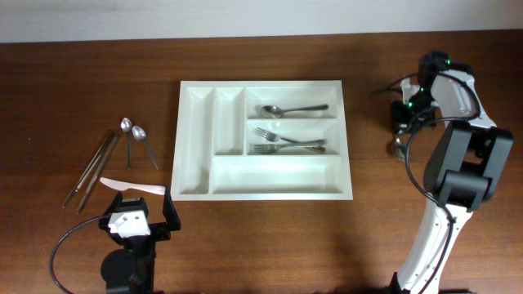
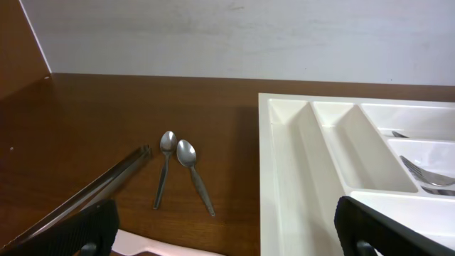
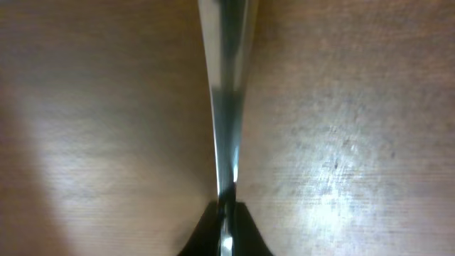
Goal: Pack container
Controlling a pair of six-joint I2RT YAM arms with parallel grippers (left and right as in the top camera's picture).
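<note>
The container point(image 1: 265, 186), a white tray with five compartments, lies flat in the middle of the surface point(image 1: 73, 73). Two of its compartments are narrow and upright, on its left side, and three are long and horizontal. The top horizontal one holds one spoon point(image 1: 292, 109). The middle one holds two forks point(image 1: 288, 143), lying side by side.

To the left of the container, apart from it, lie two spoons point(image 2: 178, 174) close together with their bowls toward the far edge. Beside them lie two long thin metal pieces point(image 1: 91, 170); I cannot tell what kind they are. One pale pink plastic knife point(image 1: 131, 187) lies nearer to the left gripper point(image 1: 137, 214). Its jaws stand wide open and hold nothing.

The right gripper point(image 3: 226, 220) is low over the surface, to the right of the container. Its jaws are closed on one narrow metal utensil point(image 3: 227, 92), of which only the handle shows clearly.
</note>
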